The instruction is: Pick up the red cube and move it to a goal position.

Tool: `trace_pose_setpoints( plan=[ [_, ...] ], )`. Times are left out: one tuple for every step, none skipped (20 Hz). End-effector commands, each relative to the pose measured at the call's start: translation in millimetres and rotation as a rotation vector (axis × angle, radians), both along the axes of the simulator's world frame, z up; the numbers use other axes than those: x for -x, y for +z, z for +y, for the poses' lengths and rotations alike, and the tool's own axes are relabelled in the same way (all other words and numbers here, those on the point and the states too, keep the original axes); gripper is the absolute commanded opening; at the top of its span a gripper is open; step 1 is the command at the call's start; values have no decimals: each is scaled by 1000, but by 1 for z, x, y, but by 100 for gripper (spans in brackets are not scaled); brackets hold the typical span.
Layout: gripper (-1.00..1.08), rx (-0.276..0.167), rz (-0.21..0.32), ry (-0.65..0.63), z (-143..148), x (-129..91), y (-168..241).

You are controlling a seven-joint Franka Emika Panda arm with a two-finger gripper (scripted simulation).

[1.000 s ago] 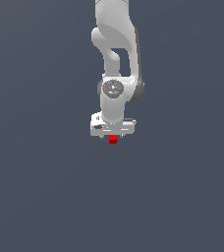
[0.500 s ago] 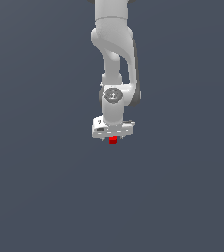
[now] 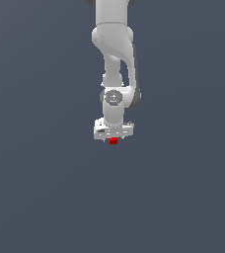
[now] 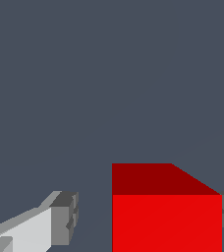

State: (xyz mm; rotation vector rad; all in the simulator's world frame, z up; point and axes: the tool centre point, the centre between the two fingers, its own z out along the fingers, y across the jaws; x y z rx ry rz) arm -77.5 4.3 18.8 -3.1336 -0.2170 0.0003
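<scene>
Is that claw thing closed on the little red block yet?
Not closed. In the wrist view the gripper is open: one finger stands apart from the red cube, grey gap between.

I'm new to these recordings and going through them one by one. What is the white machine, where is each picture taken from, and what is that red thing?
These are simulator renders, not photographs. The white machine is a single jointed robot arm. The exterior view is taken from a camera off the arm and shows the arm reaching down to its gripper over a plain dark grey surface. The wrist view comes from a camera mounted on the arm's wrist, looking past the gripper's fingers. The small bright block is the red cube, the thing that the arm is meant to carry to a goal. It sits between the two fingers: one finger seems to touch it, while a gap shows at the other, so it does not look clamped. No goal marker is visible in either view.
</scene>
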Motion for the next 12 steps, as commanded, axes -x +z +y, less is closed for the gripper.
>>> trace_pose_setpoints(
  plan=[
    [100, 0, -1, 0, 0, -1, 1],
    [100, 1, 0, -1, 0, -1, 1],
    [-100, 1, 0, -1, 0, -1, 1],
    [-100, 1, 0, -1, 0, -1, 1],
    [-100, 1, 0, -1, 0, -1, 1],
    [-100, 1, 0, -1, 0, -1, 1],
    [-100, 1, 0, -1, 0, -1, 1],
    [-100, 1, 0, -1, 0, -1, 1],
    [-100, 1, 0, -1, 0, -1, 1],
    [-100, 1, 0, -1, 0, -1, 1],
    [-100, 1, 0, -1, 0, -1, 1],
    [-100, 1, 0, -1, 0, -1, 1]
  ],
)
